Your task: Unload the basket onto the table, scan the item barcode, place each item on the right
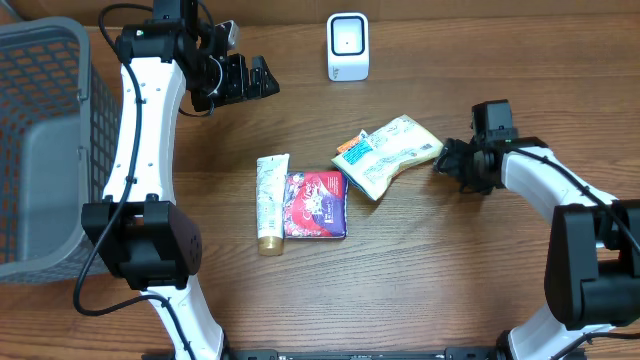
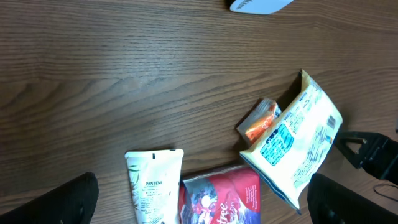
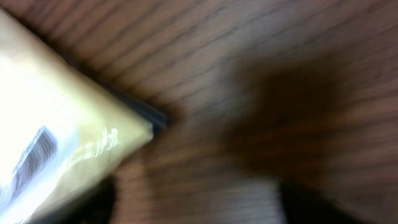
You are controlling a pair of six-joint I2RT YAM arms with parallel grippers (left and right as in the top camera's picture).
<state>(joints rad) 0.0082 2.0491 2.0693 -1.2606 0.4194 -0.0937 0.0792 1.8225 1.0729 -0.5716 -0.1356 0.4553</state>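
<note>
1. The right pincer [image 1: 446,163] is sitting low over the table [image 1: 450,270], at the right-hand corner of the yellow packet [image 1: 398,152]. Its wrist picture is blurred, but the jaws appear to be standing wide apart with nothing between them.
2. The yellow packet is lying on the table just left of that pincer, near the middle of the table. Whether the fingers are touching its corner cannot be told.
3. A barcode [image 3: 30,163] is showing on the packet's face in the right wrist view.
4. The packet's left end is overlapping a small orange pack [image 1: 351,149].
5. A red packet [image 1: 316,205] is lying flat just below and to the left of the yellow one. A white tube [image 1: 271,203] is lying alongside its left edge, cap end pointing toward the near side of the table.
6. The white scanner [image 1: 347,47] is standing at the far edge of the table, well apart from the yellow packet.
7. The left pincer [image 1: 258,82] is hanging above the far left part of the table, jaws spread wide and holding nothing.
8. A grey mesh basket [image 1: 45,60] is sitting at the left edge.
</note>
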